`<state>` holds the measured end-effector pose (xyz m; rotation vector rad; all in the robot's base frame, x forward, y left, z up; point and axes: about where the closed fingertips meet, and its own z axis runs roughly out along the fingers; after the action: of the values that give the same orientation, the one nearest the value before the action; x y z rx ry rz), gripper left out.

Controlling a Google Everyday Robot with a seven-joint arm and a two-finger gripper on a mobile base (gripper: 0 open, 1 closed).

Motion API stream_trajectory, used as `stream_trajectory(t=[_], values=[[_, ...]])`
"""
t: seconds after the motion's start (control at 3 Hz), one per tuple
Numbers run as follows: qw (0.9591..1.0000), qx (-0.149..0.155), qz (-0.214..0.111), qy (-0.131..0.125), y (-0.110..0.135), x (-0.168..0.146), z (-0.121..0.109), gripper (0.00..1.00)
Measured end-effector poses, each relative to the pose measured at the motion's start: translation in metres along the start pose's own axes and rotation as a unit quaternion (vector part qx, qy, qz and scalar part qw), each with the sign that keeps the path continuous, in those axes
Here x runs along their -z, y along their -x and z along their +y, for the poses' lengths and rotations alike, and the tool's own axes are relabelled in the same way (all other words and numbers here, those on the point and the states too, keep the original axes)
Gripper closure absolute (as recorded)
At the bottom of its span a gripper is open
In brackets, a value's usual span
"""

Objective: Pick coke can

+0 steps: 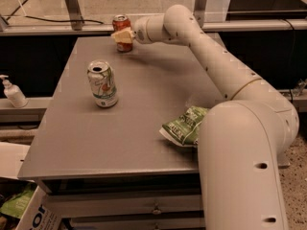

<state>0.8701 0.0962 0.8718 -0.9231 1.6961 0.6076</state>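
The coke can [120,23], red with a silver top, stands upright at the far edge of the grey table [144,95]. My gripper [123,35], with pale yellow tips, is at the end of the white arm that reaches in from the right. It sits right at the can's front and covers the can's middle. I cannot tell whether it is touching the can.
A white-and-green can [102,84] stands upright on the left middle of the table. A green chip bag [184,126] lies near the right edge, beside my arm's base. A soap bottle [13,93] stands on a ledge to the left. A railing runs behind the table.
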Motion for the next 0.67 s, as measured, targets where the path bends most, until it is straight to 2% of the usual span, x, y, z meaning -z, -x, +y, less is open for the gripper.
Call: stream_trajectory(t=[0.33, 0.67], values=[[1.0, 0.002, -0.005, -0.003, 0.005, 0.001, -0.003, 0.64], [1.0, -0.004, -0.006, 0.005, 0.008, 0.017, 0.0, 0.88]])
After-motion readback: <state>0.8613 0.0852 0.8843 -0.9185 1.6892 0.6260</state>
